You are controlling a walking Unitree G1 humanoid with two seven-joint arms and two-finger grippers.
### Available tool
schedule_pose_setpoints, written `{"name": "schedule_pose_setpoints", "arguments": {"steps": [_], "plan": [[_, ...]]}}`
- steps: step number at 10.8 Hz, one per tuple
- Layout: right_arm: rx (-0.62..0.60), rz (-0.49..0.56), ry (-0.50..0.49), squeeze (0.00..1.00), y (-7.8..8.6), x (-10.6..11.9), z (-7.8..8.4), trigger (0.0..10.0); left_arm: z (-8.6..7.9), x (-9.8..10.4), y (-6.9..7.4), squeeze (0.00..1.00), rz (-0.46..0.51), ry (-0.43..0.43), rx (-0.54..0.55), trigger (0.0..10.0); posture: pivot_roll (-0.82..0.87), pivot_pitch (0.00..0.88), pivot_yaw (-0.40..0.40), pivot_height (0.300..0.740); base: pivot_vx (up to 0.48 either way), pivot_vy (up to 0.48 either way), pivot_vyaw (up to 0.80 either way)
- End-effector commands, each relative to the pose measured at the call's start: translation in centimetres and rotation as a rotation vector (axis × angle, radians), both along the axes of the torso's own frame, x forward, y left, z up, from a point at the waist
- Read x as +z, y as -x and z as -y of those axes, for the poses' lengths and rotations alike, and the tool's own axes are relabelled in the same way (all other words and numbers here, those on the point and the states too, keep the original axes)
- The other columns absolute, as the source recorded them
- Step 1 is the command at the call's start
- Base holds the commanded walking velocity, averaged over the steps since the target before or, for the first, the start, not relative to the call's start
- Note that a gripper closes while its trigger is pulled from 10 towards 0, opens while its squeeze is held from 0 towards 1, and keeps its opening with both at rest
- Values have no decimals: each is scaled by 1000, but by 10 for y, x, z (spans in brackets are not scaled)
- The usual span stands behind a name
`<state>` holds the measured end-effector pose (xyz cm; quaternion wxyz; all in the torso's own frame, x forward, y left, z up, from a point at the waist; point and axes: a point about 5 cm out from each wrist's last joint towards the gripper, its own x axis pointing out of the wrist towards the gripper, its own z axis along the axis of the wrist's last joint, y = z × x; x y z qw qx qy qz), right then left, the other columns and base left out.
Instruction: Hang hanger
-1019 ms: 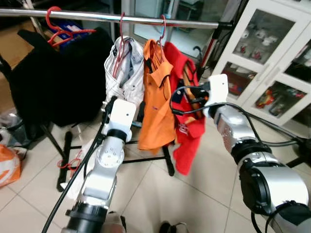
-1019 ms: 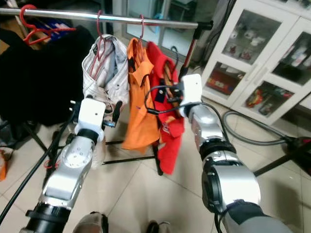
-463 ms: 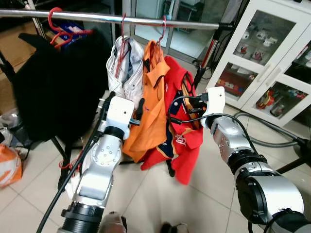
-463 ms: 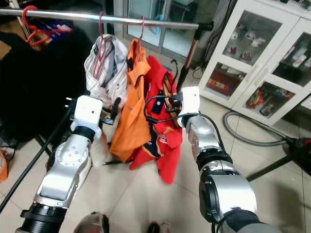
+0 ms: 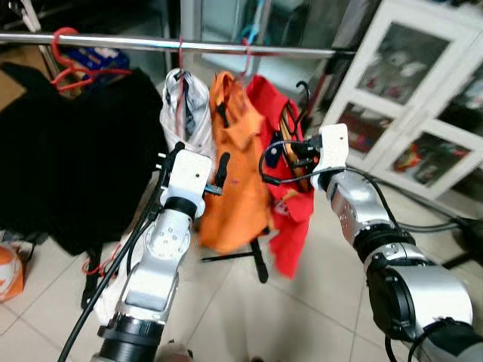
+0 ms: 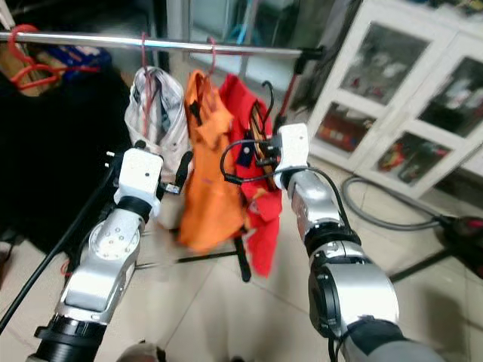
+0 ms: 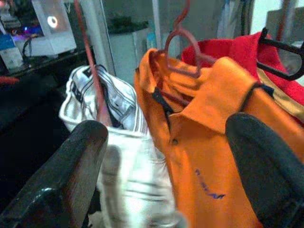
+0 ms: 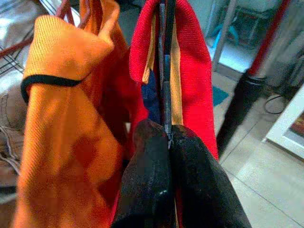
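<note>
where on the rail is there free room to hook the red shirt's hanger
Free: the rail stretch right of the orange shirt, toward the rail's end. Crowded: the white shirt and orange shirt hang side by side; further left, red hangers above a black garment.

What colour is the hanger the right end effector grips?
Black hanger, clearest in the right wrist view.

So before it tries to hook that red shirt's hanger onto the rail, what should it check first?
1. Grip on the black hanger: ok, the right gripper is shut on it.
2. Hook over the rail: not ok, the hook sits below the rail.
3. Free rail space right of the orange shirt: ok, a bare stretch shows there.
4. Red shirt on its hanger: ok, draped over it.
5. Left gripper out of the way: ok, open, holding nothing, facing the white shirt and the orange one.
6. Hook facing the rail squarely: cannot tell.
</note>
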<state>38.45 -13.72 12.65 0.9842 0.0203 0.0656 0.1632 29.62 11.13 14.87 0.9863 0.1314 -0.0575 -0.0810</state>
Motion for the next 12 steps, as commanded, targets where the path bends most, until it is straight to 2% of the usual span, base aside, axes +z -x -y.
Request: {"name": "schedule_pose_setpoints", "arguments": {"steps": [1, 3, 4, 8, 10, 12], "plan": [[7, 73, 0, 0, -8, 23, 1, 0, 3, 0, 1, 0, 1, 11, -7, 10000, 184, 47, -131, 740, 431, 0, 0], [12, 96, -11, 0, -13, 35, 1, 0, 3, 0, 1, 0, 3, 7, 0, 10000, 192, 52, -142, 740, 428, 0, 0], [7, 141, -30, 0, -19, 53, 3, 0, 4, 0, 1, 0, 7, 3, 4, 10000, 196, 51, -146, 740, 390, 247, 0], [24, 216, -55, 0, -28, 90, 3, 0, 5, 1, -2, 0, 17, -8, 9, 10000, 196, 44, -151, 740, 0, 0, 0], [95, 127, -8, 0, -30, 86, -8, 0, 6, -1, -3, 0, 9, -1, 3, 10000, 199, 43, -155, 740, 0, 0, 0], [134, 58, -9, 0, -30, 80, -18, 0, 6, -1, -3, 0, 5, 6, 4, 10000, 210, 43, -160, 740, 0, 0, 0]]}}
